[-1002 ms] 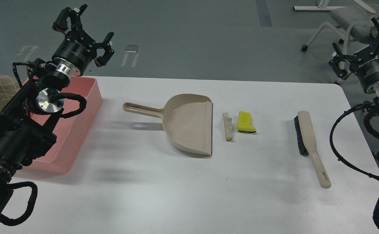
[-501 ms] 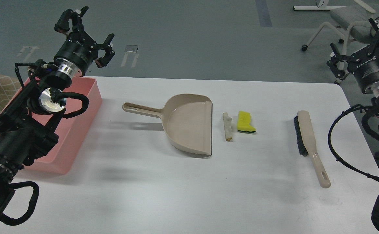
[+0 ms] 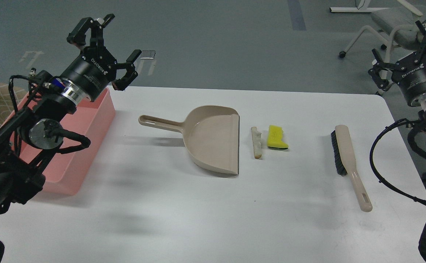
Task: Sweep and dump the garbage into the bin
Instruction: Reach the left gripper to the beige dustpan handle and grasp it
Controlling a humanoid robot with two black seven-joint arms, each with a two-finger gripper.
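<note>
While both arms are held raised at the sides of the head view, nothing on the white table (image 3: 198, 212) is touched. The left gripper (image 3: 105, 49) is seen high at the upper left, above the far right corner of the pink tray (image 3: 88, 146), its two fingers spread wide apart and empty. The tray itself is set at the table's left edge, partly hidden by the left arm.

At centre, the beige dustpan (image 3: 213, 140) lies flat, its long handle pointed left toward the tray and its straight open lip turned right. Just beside that lip, apart from it, the bread slice (image 3: 257, 142) is seen lying as a narrow white strip with a tan end nearest the camera. Just to its right, the yellow sponge chunk (image 3: 277, 137) rests on its dark green backing, not touching the bread.

Well off to the right, the beige brush (image 3: 349, 164) lies with its black bristles facing left and its handle angled toward the near edge.

The right gripper (image 3: 403, 53) is seen at the far right, beyond the table's corner, fingers parted and holding nothing.
</note>
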